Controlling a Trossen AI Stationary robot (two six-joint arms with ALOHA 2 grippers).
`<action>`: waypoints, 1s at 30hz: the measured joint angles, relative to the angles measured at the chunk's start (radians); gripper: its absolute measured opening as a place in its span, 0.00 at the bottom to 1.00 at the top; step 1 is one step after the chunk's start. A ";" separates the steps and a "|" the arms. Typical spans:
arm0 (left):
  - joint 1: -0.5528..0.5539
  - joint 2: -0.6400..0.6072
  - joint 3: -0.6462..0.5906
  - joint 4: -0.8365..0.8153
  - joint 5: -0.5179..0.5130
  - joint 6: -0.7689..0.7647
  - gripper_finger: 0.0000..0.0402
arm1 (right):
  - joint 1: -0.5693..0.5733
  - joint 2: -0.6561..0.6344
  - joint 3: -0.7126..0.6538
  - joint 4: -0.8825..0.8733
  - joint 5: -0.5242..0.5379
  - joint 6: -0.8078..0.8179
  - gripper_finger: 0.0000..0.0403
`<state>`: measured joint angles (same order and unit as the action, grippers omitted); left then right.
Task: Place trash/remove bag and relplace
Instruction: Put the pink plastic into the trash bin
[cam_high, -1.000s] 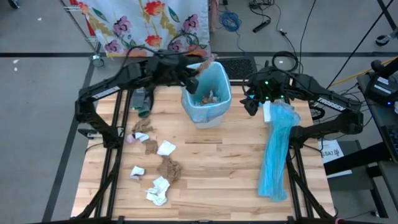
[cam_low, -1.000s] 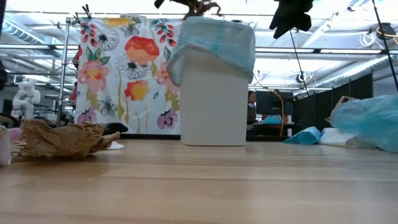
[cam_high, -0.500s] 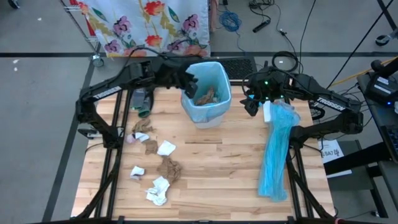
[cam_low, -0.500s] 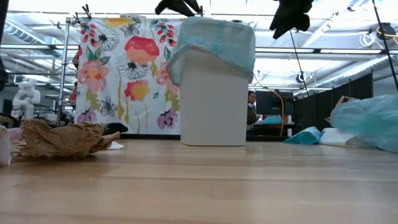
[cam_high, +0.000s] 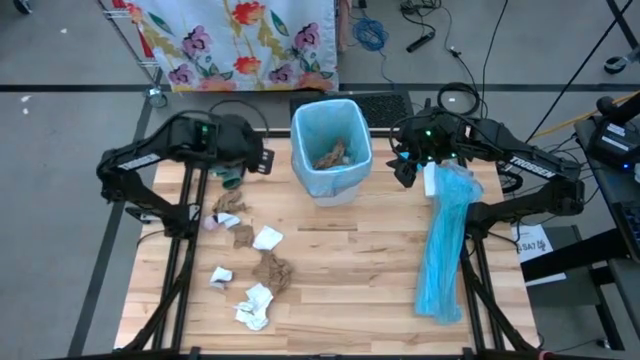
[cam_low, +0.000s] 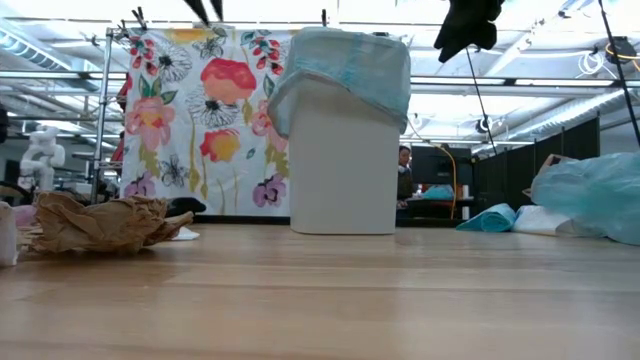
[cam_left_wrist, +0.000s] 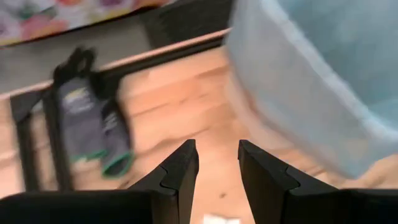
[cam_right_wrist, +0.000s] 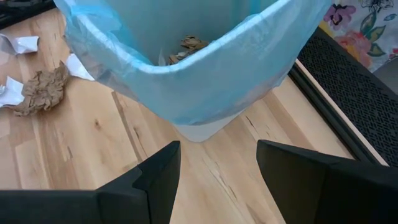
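A white bin (cam_high: 332, 150) lined with a light-blue bag (cam_right_wrist: 205, 81) stands at the table's far middle, with brown paper trash (cam_high: 330, 156) inside. More wads of trash (cam_high: 270, 270) lie on the wood at the near left, one brown wad (cam_low: 100, 222) close to the low camera. My left gripper (cam_left_wrist: 217, 163) hangs open and empty above the table, left of the bin (cam_left_wrist: 311, 81). My right gripper (cam_right_wrist: 217, 168) waits part open and empty to the right of the bin, raised above the table.
A long light-blue plastic strip (cam_high: 445, 240) lies along the table's right side. Grey gloves (cam_left_wrist: 87, 118) sit at the far left edge. A flowered cloth (cam_low: 200, 110) hangs behind the table. Bare wood lies in the near middle.
My left gripper stood over the bin with a brown wad, opened and let it fall into the bin. It then swung away toward the table's left edge, turning as it went. The right arm kept still.
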<state>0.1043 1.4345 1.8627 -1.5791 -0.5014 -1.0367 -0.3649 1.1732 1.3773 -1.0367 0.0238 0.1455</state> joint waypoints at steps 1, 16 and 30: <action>-0.017 -0.001 -0.018 0.014 -0.012 -0.016 0.30 | 0.000 0.000 0.000 0.000 0.000 -0.001 0.50; -0.181 0.008 -0.310 0.007 0.070 -0.092 0.30 | 0.000 0.000 0.000 -0.001 0.000 0.021 0.50; -0.116 -0.226 -0.845 0.213 0.395 -0.028 0.30 | 0.000 0.000 0.000 0.001 0.000 0.042 0.50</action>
<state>-0.0114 1.2081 1.0180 -1.3659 -0.1064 -1.0643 -0.3649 1.1729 1.3773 -1.0358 0.0237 0.1879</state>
